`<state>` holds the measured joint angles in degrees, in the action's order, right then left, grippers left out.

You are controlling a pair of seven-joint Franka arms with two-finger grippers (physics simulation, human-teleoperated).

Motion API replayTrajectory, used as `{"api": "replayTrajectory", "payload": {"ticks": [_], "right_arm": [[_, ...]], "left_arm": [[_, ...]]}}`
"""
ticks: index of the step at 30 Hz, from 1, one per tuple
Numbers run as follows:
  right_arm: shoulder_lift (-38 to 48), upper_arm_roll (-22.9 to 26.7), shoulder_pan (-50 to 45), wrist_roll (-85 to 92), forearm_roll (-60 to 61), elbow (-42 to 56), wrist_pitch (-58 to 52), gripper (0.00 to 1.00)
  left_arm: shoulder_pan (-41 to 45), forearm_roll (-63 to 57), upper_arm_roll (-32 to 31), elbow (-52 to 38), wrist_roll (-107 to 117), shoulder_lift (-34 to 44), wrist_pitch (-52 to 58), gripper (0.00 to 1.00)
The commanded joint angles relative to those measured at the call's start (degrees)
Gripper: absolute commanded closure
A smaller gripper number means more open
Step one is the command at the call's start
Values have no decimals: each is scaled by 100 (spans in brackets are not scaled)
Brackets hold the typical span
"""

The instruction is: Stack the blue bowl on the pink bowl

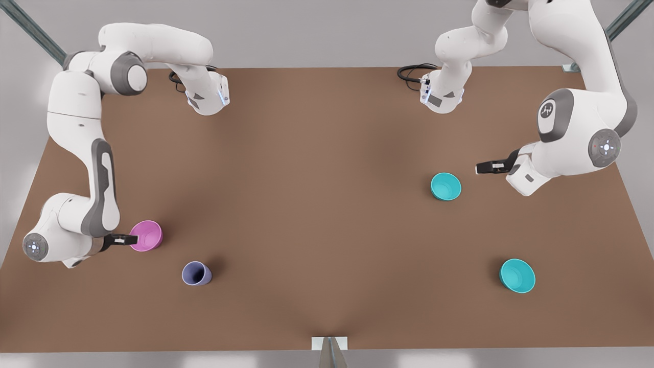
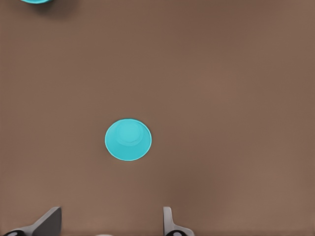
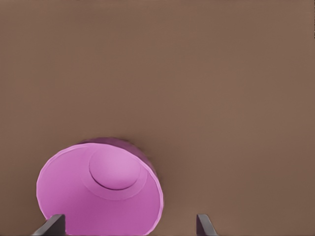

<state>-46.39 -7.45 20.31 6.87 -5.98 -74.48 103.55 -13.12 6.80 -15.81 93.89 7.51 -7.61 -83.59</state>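
— Step in hand?

— Looks like the approach, judged by the layout. Nothing lifted yet, nothing stacked. Blue bowl (image 1: 445,186) resting upright on the tabletop (image 1: 317,153), just ahead of the left gripper (image 1: 479,167) and slightly to one side of its line, not touching it.

— State of that gripper?

— Fingers (image 2: 49,222) spread wide, empty, hovering above the tabletop. In the left wrist view, blue bowl (image 2: 128,139) seen out beyond the fingertips, roughly centred between them.

— And the other teal bowl (image 1: 517,275)?

— Farther off from the left gripper, well apart from the first one. Probably not the target, going by which bowl lies nearer.

— Pink bowl (image 1: 147,235)?

— Right at the right gripper (image 1: 134,238), well apart from the left one. Fingers there parted as well, holding nothing. From the right wrist view, one finger (image 3: 51,225) over the pink bowl (image 3: 98,196) and the other outside it, as if set across the rim. Touching or not: cannot tell.

— Anything close by?

— Lavender cup (image 1: 196,273), near the pink bowl on the side away from the right gripper.

— Next move?

— Likely bringing the left gripper forward and down so one finger drops inside the blue bowl's rim and one outside, then closing on the wall. After that, a long carry across to the pink bowl.
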Motion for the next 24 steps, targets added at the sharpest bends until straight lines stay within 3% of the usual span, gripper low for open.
{"api": "replayTrajectory", "payload": {"ticks": [1, 11, 12, 13, 14, 15, 17, 21, 24], "right_arm": [[-98, -2, 87, 455, 114, -31, 772, 0], [-195, -20, 298, 464, 361, -734, 746, 1], [-195, -116, 307, 464, 361, -734, 684, 9], [-63, -125, 316, 455, 369, -805, 631, 35], [-63, -134, 316, 455, 361, -805, 605, 51], [-63, -134, 316, 464, 361, -805, 605, 64], [-89, -134, 316, 631, 352, -796, 605, 79], [-124, -134, 395, 877, 361, -717, 552, 79], [112, -309, 413, 1009, 519, -646, -71, 79]], "left_arm": [[2, -3, -1, -2, 58, -4, 18, 0], [11, -3, -10, -11, 58, 5, 18, 0], [2, -3, -10, -11, 58, 5, 18, 0], [2, -3, -10, -11, 67, -4, 18, 0], [2, -3, -10, -11, 67, -4, 18, 0], [2, -3, -10, -11, 67, -12, 18, 0], [11, -3, -10, -11, 67, -13, 18, 0], [11, -3, -10, -11, 67, -4, 18, 0], [11, -3, -10, -37, 75, 5, 18, 0]]}}
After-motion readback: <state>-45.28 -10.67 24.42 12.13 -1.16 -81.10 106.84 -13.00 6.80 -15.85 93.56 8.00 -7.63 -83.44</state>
